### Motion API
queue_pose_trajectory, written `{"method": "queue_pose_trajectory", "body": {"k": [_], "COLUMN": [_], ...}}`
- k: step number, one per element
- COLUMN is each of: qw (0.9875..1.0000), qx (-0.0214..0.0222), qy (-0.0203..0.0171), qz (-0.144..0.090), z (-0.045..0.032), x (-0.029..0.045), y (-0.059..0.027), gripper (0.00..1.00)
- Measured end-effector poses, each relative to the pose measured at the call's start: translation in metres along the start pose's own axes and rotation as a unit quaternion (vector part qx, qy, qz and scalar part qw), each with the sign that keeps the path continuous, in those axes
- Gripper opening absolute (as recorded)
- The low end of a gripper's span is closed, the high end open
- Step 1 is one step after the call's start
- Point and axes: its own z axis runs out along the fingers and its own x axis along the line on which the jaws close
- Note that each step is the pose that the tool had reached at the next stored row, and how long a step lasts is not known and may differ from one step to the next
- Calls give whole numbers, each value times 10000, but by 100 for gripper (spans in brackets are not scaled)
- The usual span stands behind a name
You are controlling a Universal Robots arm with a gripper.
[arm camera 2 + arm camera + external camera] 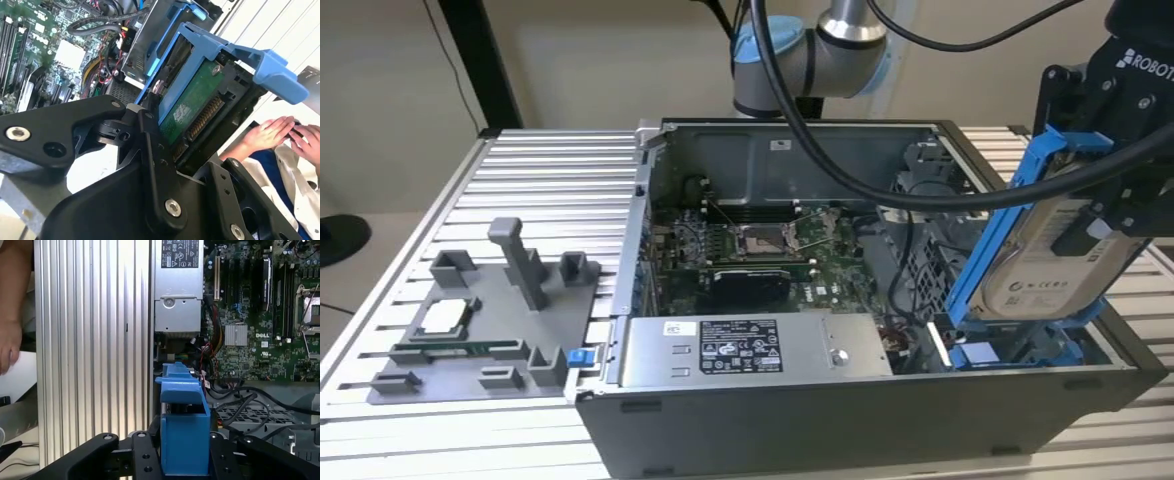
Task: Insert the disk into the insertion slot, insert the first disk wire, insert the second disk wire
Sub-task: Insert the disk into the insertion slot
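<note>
Over the insertion slot [1007, 348] beside the case wall [1134, 355], pincer [185, 462] pinching the tilted disk [1051, 262], lower edge nearest the slot.

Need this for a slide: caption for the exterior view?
The gripper holds the disk tilted over the open case, at the exterior view's right.

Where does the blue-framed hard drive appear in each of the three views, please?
Exterior view: the hard drive is at the exterior view's right, tilted above the end of the case, held by the claw.
Second wrist view: its green circuit-board side faces the camera.
First wrist view: seen end-on, its blue edge between the claw's black arms.
Shared landmark: the green motherboard.
</note>
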Motion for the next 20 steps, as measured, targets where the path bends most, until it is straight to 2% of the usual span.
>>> {"method": "queue_pose_trajectory", "body": {"k": [2,6,7,14,20], "qw": [10000,10000,9999,9999,9999], "qx": [0,-2,-2,-21,-29], "qy": [-6,-95,-105,-117,-116], "qz": [0,-4,-4,-6,-6], "z": [2,24,36,132,148], "x": [0,-2,-3,-11,-13], "y": [0,-6,-11,-68,-89], "gripper": [0,0,0,0,0]}}
